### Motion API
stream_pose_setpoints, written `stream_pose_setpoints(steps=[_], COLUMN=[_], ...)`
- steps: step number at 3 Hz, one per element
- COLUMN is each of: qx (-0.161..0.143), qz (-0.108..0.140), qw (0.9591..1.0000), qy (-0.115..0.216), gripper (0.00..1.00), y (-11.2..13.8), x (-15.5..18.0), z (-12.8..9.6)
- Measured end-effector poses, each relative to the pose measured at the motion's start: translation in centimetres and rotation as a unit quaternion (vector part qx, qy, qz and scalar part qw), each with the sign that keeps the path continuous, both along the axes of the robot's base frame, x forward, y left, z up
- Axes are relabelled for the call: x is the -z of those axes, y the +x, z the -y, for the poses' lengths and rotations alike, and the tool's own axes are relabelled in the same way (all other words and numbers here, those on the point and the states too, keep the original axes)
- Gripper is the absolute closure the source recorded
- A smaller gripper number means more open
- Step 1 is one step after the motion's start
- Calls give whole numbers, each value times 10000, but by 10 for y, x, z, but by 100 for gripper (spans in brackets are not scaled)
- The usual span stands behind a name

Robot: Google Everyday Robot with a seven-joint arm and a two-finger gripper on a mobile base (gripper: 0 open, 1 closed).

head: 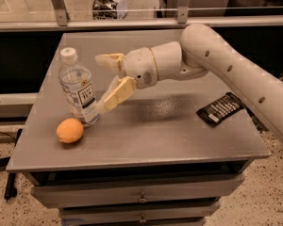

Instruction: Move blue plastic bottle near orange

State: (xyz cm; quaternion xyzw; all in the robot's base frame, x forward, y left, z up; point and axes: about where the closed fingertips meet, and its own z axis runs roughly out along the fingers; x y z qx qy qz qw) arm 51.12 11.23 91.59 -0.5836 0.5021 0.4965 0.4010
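Observation:
The blue plastic bottle (78,89), clear with a white cap and white label, stands upright on the left part of the grey table (179,135). The orange (70,130) lies just in front of it and to its left, almost touching its base. My gripper (100,83) is open just right of the bottle, with nothing between the jaws. The upper finger (109,60) is level with the bottle's shoulder. The lower finger (117,94) slants down toward the bottle's base, its tip close to or touching the bottle's side.
A flat black packet (220,108) lies on the right side of the table. The arm (236,74) reaches in from the right above the table. A glass rail runs behind the table, and drawers sit under its front edge.

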Motion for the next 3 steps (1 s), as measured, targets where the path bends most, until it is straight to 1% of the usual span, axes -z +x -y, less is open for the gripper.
stream_pose_setpoints(steps=[1,2,3], qx=[672,1559,1635], qz=[290,536,569], qw=[9971,9851,9836], qy=[-227,-497,-505], gripper=[0,0,0], y=[42,87,92], x=[-6,-26,-29], z=[57,120,127])
